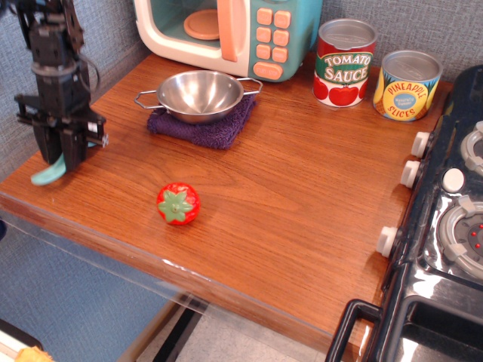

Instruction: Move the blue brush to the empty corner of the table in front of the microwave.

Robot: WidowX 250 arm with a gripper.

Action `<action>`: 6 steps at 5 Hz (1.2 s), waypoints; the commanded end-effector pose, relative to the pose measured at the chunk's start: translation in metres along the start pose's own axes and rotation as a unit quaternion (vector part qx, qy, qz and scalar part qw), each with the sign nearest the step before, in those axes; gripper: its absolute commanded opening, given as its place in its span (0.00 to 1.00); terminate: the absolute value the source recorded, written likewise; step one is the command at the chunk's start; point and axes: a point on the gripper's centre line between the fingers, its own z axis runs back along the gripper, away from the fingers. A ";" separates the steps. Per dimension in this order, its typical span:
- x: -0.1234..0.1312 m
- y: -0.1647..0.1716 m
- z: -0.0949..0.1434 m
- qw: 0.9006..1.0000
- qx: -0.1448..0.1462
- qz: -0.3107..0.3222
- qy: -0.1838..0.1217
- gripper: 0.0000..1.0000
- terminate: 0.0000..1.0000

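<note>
My black gripper [62, 157] hangs over the front left corner of the brown wood table [302, 196]. It is shut on the blue brush [47, 176], whose teal handle end sticks out to the lower left below the fingers, just above or at the tabletop. The bristles are hidden behind the gripper. The teal and cream microwave [230, 34] stands at the back left, well behind the gripper.
A steel bowl [200, 93] sits on a purple cloth [204, 124] in front of the microwave. A red toy tomato [178, 204] lies near the front edge. A tomato sauce can [344, 62] and a pineapple can [407, 84] stand at the back. A black toy stove [445, 226] fills the right side.
</note>
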 end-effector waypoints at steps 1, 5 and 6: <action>0.003 0.006 0.013 1.000 -0.021 -0.007 -0.015 1.00 0.00; -0.022 -0.022 0.099 0.987 -0.027 -0.081 -0.139 1.00 0.00; -0.021 -0.025 0.094 0.990 -0.013 -0.076 -0.116 1.00 0.00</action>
